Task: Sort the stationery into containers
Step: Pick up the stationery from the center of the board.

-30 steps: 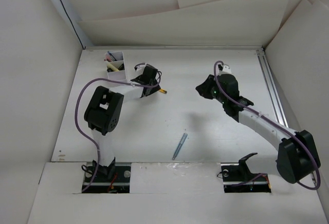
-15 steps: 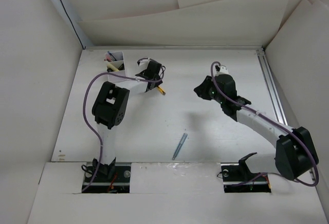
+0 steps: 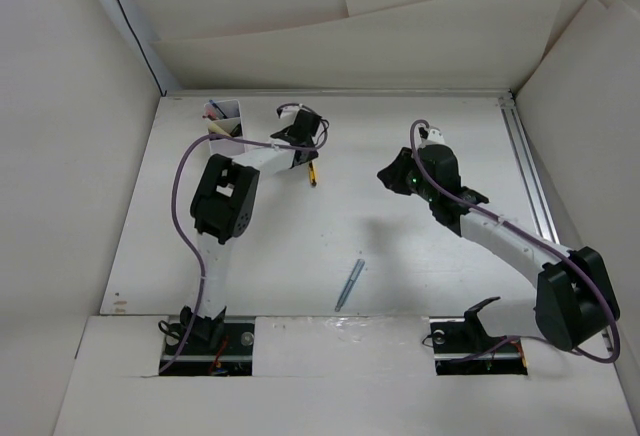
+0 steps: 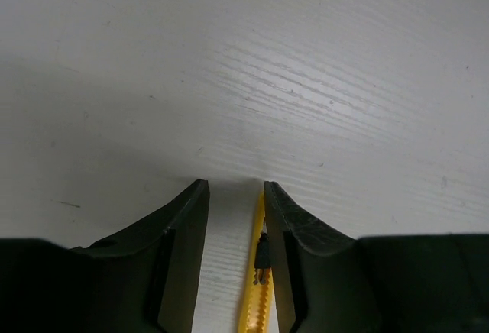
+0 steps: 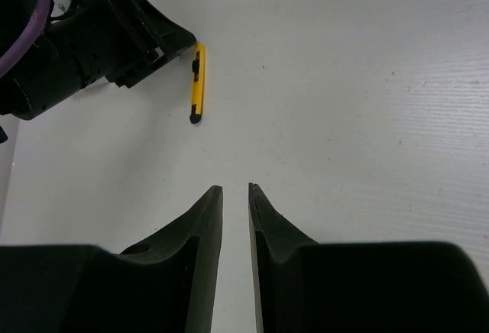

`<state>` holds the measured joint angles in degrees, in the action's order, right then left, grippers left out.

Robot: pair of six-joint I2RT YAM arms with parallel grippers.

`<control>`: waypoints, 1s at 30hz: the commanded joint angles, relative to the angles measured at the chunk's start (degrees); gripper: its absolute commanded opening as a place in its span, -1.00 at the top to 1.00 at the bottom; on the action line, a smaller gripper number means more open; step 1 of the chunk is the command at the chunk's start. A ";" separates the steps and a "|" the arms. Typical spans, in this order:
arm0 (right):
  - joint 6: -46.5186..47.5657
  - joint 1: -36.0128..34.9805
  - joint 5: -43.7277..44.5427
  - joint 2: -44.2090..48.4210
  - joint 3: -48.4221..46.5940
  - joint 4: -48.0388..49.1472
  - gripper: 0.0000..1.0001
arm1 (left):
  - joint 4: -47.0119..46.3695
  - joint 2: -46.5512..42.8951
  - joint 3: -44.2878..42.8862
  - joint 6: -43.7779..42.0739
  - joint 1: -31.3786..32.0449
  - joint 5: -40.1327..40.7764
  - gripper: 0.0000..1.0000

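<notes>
A yellow cutter with a black slider (image 3: 312, 174) lies on the table at the back, left of centre. My left gripper (image 3: 305, 154) is low over its far end. In the left wrist view the cutter (image 4: 258, 287) lies between the open jaws (image 4: 234, 184), against the right finger and clear of the left one. It also shows in the right wrist view (image 5: 197, 81). A grey-blue pen (image 3: 350, 284) lies alone near the front. The white box (image 3: 228, 137) at the back left holds a few pens. My right gripper (image 3: 386, 171) hangs above the table with only a thin gap between its jaws (image 5: 234, 186), empty.
A metal rail (image 3: 528, 171) runs along the table's right edge. White walls close in the back and both sides. The left arm's purple cable (image 3: 183, 171) loops beside its elbow. The arm bases sit at the near edge.
My left gripper has swung right and away from the box, ending over the yellow cutter, which has turned from slanting rightward to nearly upright in the view. The right arm barely shifted.
</notes>
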<state>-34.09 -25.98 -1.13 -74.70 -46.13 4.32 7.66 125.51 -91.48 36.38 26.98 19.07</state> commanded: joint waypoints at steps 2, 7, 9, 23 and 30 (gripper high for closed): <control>0.78 -0.57 0.07 0.16 -2.30 1.84 0.48 | 7.53 1.93 -2.38 -4.21 1.14 3.60 0.30; 0.78 -0.57 -0.46 0.16 -2.30 1.84 0.48 | 2.89 0.09 0.34 -6.94 3.25 2.57 0.21; 0.78 -1.09 -0.46 0.16 -2.30 1.84 0.48 | 1.05 -0.53 1.65 -6.94 3.25 1.06 0.21; 1.30 -1.62 -0.46 -0.36 -2.83 1.84 0.48 | -3.44 -7.91 6.05 -6.23 3.25 -3.16 0.16; 1.30 -1.62 -0.46 -0.36 -2.83 1.84 0.48 | -4.67 -9.32 8.25 -12.55 3.25 -5.27 0.18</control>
<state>-33.69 -27.09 -1.17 -74.78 -46.44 4.34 3.99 120.36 -84.03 27.33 30.26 15.07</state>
